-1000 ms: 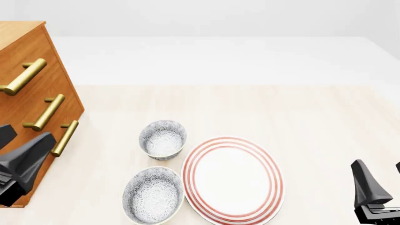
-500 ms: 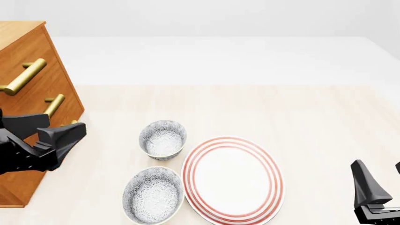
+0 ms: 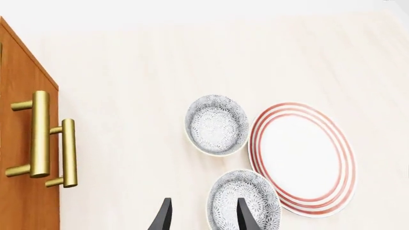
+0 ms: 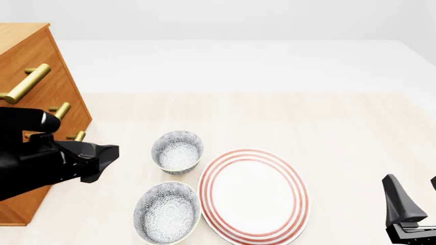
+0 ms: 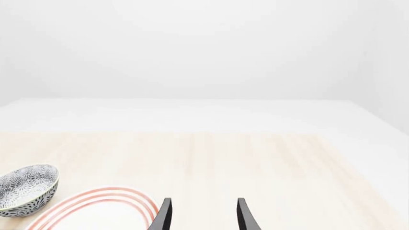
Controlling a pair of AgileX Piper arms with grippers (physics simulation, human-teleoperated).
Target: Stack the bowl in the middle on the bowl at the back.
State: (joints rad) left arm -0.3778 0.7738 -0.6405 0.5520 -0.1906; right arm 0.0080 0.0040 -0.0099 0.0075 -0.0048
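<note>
The bowl in the middle (image 4: 167,212) is the wider speckled grey-and-white one, near the front edge, left of the plate; it also shows in the left wrist view (image 3: 244,202). The bowl at the back (image 4: 177,151) (image 3: 217,124) (image 5: 26,189) is narrower and deeper and stands just behind it. My left gripper (image 4: 103,155) (image 3: 203,219) hovers open and empty, left of both bowls. My right gripper (image 4: 415,199) (image 5: 203,216) stays open and empty at the front right, far from the bowls.
A red-ringed white plate (image 4: 253,194) (image 3: 301,158) lies right of the bowls, almost touching them. A wooden drawer cabinet (image 4: 30,66) with brass handles (image 3: 39,134) stands at the left, close behind my left arm.
My left arm has swung right, away from the cabinet front and toward the bowls. The right arm, bowls and plate have not moved.
</note>
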